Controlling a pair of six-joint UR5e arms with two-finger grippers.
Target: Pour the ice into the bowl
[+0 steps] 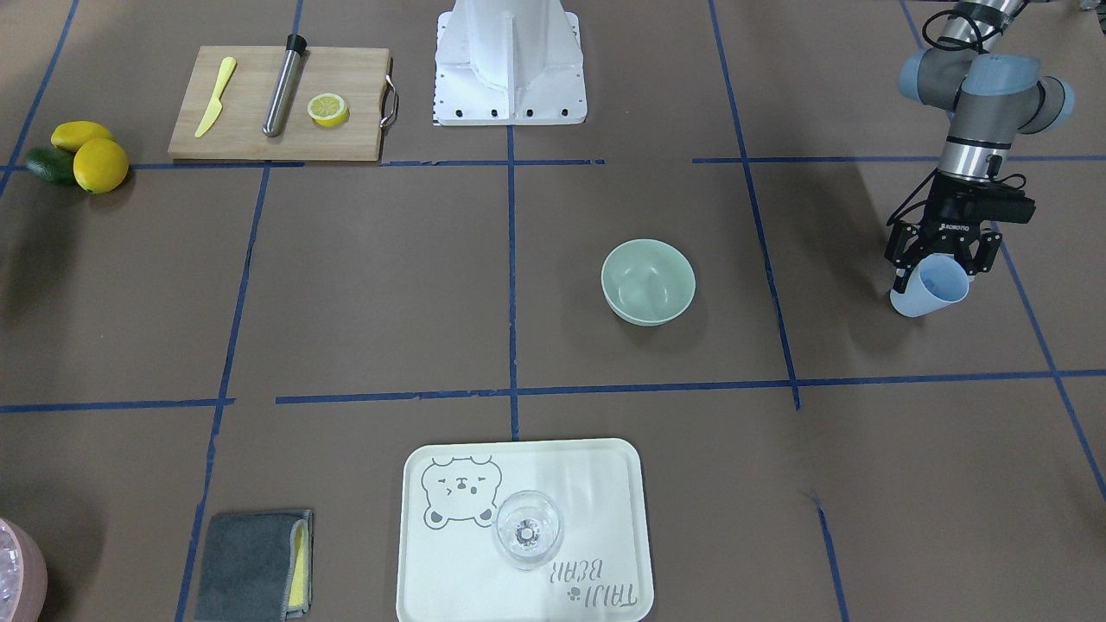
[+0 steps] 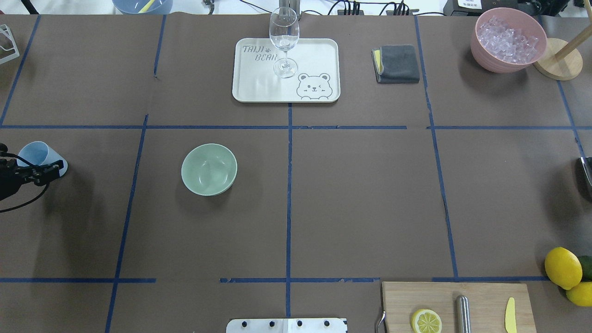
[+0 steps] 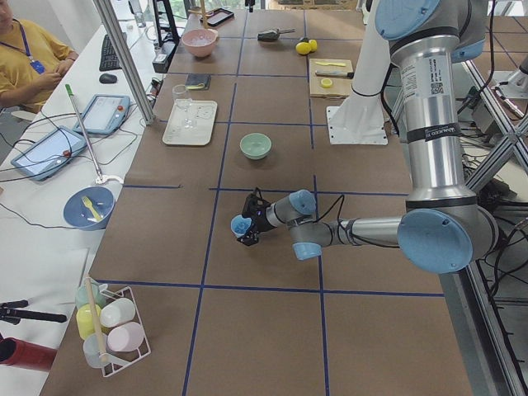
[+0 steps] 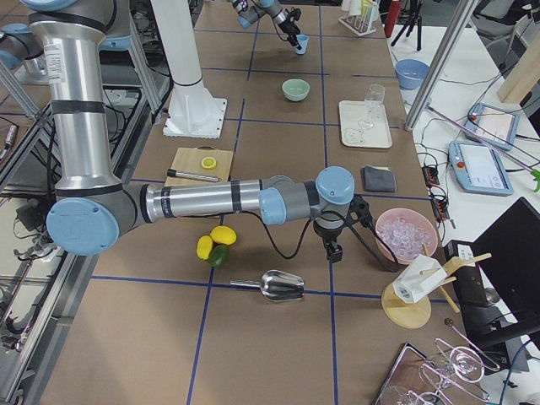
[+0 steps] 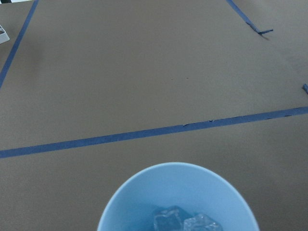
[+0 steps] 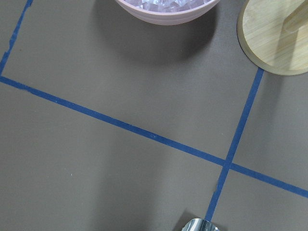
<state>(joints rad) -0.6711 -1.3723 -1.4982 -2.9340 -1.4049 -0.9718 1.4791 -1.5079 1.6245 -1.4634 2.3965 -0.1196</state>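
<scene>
- Left fingers [image 1: 942, 259] clamped on tilted blue cup [image 1: 930, 288] holding ice [image 5: 185, 222].
- Bowl [image 1: 648, 282] well apart at 9 o'clock; early tip risks spill on desk [image 1: 363, 328].
- Right fingers' state: open.

Brown taped table [image 2: 351, 199] — mint bowl [image 2: 209, 169], bear tray [image 2: 259, 88], cutting board [image 2: 462, 291], grey cloth [image 2: 398, 64], pink tub [image 2: 499, 64]

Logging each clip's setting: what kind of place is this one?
Probably a robotics lab staged as a drink-prep station: a table papered brown and gridded with blue tape, operators' tablets alongside, and a cutting board, wine glass and ice tub as props.
</scene>
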